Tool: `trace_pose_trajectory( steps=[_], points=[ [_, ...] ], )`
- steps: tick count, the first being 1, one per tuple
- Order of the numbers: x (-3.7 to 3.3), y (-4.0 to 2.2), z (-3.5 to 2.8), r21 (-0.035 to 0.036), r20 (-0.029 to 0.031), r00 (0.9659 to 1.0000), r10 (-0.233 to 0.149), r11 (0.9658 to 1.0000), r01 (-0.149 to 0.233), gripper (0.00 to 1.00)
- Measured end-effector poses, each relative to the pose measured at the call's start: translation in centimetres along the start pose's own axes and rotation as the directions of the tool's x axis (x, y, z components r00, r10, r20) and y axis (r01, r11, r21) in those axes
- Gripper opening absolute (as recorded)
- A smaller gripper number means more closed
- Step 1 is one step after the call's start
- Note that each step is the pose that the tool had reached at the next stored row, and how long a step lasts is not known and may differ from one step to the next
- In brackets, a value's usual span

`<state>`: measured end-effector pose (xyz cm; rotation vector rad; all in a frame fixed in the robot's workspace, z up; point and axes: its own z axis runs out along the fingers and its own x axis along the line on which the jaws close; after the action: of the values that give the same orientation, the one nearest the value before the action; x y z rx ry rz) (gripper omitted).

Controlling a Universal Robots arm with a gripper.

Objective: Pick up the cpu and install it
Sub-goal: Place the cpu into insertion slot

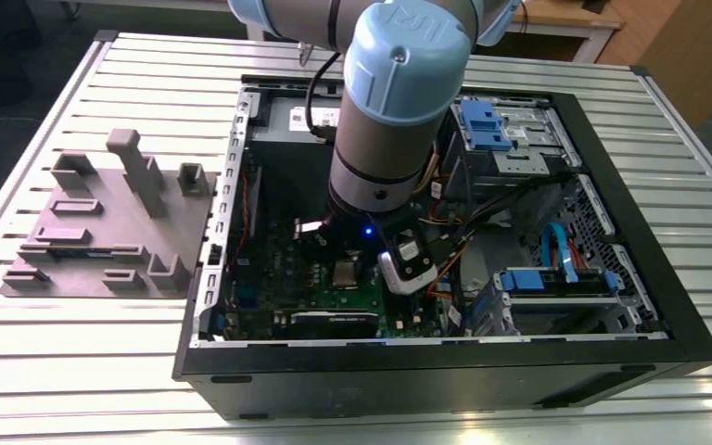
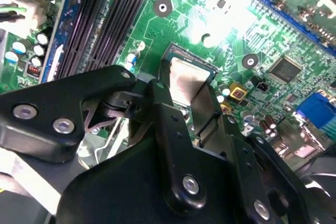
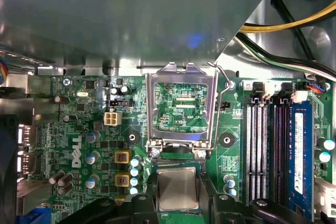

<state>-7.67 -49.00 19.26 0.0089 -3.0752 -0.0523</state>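
The cpu (image 3: 178,191), a small silver square chip, lies in the green motherboard's (image 3: 84,129) socket, just in front of the raised metal load plate (image 3: 181,109). My gripper (image 3: 178,182) is part open over it, black fingers (image 3: 152,184) near two opposite edges. In the second wrist view the cpu (image 2: 185,77) shows between the fingers (image 2: 160,103), with the socket's dark rim (image 2: 176,51) right behind it. In the exterior view the arm (image 1: 387,120) reaches down into the open computer case (image 1: 629,343), and the cpu (image 1: 348,271) shines below the wrist.
The socket lever (image 3: 219,103) stands up beside the load plate. Memory slots (image 3: 262,145) run along one side, cables (image 3: 283,56) and a metal housing (image 3: 131,19) lie beyond. A grey block tray (image 1: 96,222) sits on the slatted table (image 1: 71,352) at the exterior view's left.
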Motion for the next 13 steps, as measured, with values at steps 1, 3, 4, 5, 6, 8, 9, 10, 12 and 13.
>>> trace_pose_trajectory(
  steps=[1, 3, 4, 5, 6, 8, 9, 10, 12, 13],
  points=[
    [0.0, 0.0, -0.01, 0.0, 0.0, 1.0, 0.0, 1.0, 0.0, 0.43],
    [0.0, 0.0, -0.03, 0.0, -0.0001, 1.0, 0.0, 1.0, 0.0, 0.43],
    [0.01, 0.0, -0.1, 0.0004, -0.0003, 1.0, 0.0, 1.0, 0.0, 0.43],
    [0.01, 0.0, -0.15, 0.0002, -0.0002, 1.0, 0.0, 1.0, 0.0, 0.43],
    [0.02, 0.0, -0.2, -0.0001, -0.0001, 1.0, 0.0, 1.0, 0.0, 0.41],
    [0.02, 0.01, -0.22, -0.0003, 0.0, 1.0, 0.001, 1.0, -0.001, 0.35],
    [0.02, 0.01, -0.22, -0.0005, 0.0001, 1.0, 0.002, 1.0, -0.002, 0.35],
    [0.02, 0.0, -0.22, -0.0004, 0.0001, 1.0, 0.003, 1.0, -0.003, 0.27],
    [0.02, 0.0, -0.23, -0.0003, 0.0, 1.0, 0.003, 1.0, -0.003, 0.27],
    [-0.01, 0.0, -0.24, -0.0003, -0.0003, 1.0, 0.003, 1.0, -0.003, 0.27]
  ],
)
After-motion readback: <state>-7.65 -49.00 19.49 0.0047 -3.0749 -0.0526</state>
